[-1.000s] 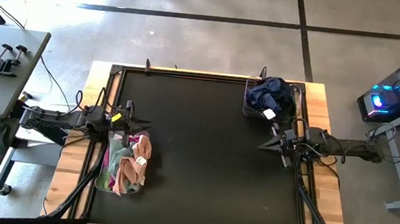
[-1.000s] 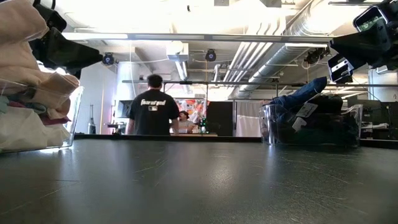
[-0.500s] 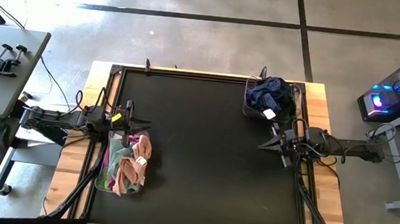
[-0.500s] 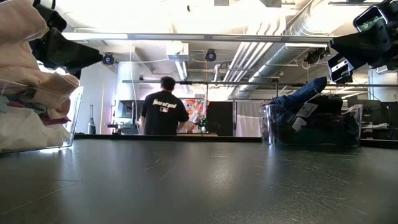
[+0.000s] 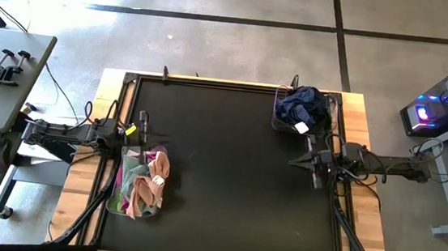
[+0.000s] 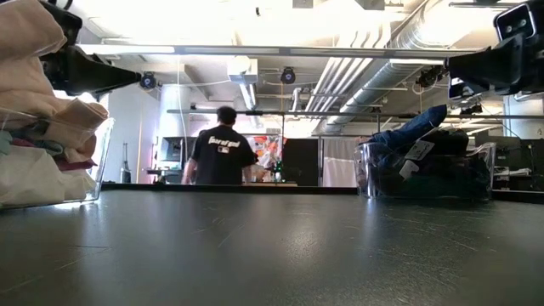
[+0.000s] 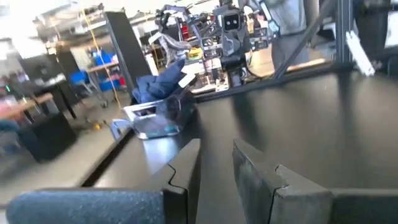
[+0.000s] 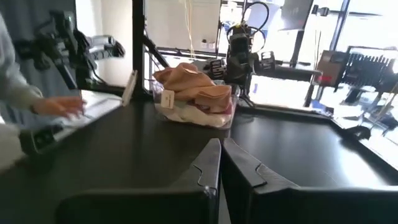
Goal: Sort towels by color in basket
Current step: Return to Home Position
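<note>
We see the left hand [image 5: 148, 141] at the left edge of the black bench [image 5: 227, 183], raised over the far end of a clear plastic bin [image 5: 112, 201] that stands near the bench's left side. Its own camera shows the two dark fingers [image 7: 186, 168] only narrowly apart, a slim gap between them with nothing in it. In the low view this hand [image 6: 127, 81] hangs level with the top of the pile. We cannot tell whether it brushes the uppermost cloth.

That bin is heaped with the light towels [image 5: 144, 185]: soft pink, peach, white and a little green and magenta, rising above the rim. From the right wrist camera we see the same pile [image 8: 193, 81] in its clear bin [image 8: 193, 115], with a small white paper tag [image 8: 166, 98] hanging at one side.

The right hand [image 5: 296, 159] hovers at the right edge of the bench, pointing towards the middle, just on the near side of a second clear plastic bin [image 5: 276, 118] in the far right corner. Its fingers [image 8: 211, 165] stand all but together, only a sliver between them, and they hold nothing.

The second bin holds the dark towels [image 5: 303, 104], navy and black, with one blue fold sticking up over the rim [image 6: 416, 127] and a white tag [image 5: 301, 127] on the near side.

Beyond the bench a person in a black T-shirt [image 6: 223, 157] stands in the room with their back to us, and a person's hand [image 8: 59, 106] is by the bench's near side.
</note>
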Controlling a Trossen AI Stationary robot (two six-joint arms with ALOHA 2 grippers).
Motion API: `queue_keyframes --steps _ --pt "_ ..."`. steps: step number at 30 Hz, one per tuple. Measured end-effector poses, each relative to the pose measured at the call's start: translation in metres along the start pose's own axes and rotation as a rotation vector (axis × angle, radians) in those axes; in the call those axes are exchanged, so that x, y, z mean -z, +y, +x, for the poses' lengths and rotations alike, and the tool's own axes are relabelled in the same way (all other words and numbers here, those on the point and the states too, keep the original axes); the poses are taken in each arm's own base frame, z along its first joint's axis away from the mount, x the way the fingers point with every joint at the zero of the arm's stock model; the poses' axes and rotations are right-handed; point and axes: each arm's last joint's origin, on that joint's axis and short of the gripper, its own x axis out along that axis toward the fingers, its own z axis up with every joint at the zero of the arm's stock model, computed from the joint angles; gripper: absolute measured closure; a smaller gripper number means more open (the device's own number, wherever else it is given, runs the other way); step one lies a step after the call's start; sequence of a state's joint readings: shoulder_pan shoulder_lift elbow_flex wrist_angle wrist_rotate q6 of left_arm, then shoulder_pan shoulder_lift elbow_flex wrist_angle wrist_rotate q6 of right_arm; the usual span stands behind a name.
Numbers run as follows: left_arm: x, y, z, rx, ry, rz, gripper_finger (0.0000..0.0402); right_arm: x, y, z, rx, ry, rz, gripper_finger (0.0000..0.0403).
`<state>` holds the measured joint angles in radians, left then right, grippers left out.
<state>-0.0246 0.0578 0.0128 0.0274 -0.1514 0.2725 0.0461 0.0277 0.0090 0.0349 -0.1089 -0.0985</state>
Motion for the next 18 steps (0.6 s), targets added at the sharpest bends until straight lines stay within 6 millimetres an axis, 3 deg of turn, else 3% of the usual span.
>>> queue_keyframes --steps 18 --pt "0.0 0.0 0.0 0.0 0.0 0.018 0.0323 0.0002 0.0 0.0 0.001 0.002 -0.033 0.0398"
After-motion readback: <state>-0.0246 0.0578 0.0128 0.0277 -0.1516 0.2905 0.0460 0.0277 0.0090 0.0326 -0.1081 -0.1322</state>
